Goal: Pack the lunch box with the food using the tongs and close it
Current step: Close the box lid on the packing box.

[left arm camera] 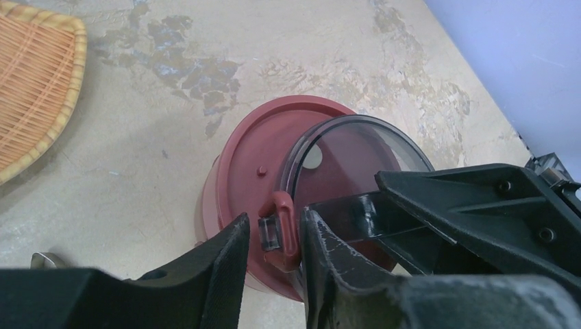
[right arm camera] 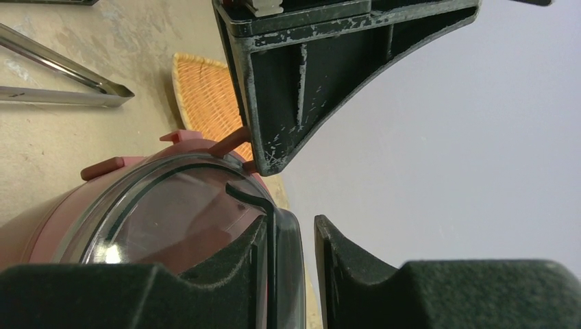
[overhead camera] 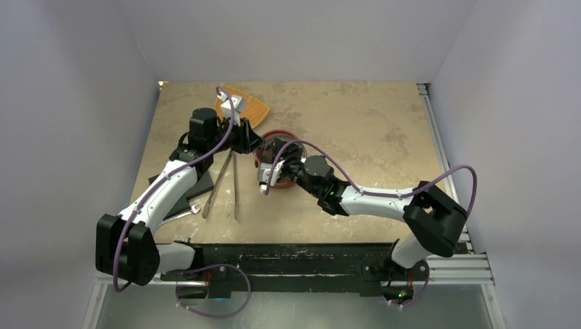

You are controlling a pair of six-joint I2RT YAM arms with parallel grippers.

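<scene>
The dark-red lunch box (overhead camera: 277, 145) stands mid-table with its flat red disc lid (left arm camera: 253, 164) on. The smoky clear top lid (left arm camera: 356, 154) sits tilted and off-centre over it. My right gripper (right arm camera: 292, 223) is part open around the rim of that clear lid (right arm camera: 178, 212). My left gripper (left arm camera: 274, 218) straddles the red side latch (left arm camera: 286, 229) and the lid's clear tab. Its right finger touches the latch; a thin gap remains on the left. The tongs (overhead camera: 226, 181) lie flat left of the box. The food is hidden.
An orange woven tray (overhead camera: 245, 106) lies behind the box, close to the left wrist. A dark mat (overhead camera: 183, 192) and a short wrench (overhead camera: 179, 214) sit by the left arm. Both arms crowd around the box.
</scene>
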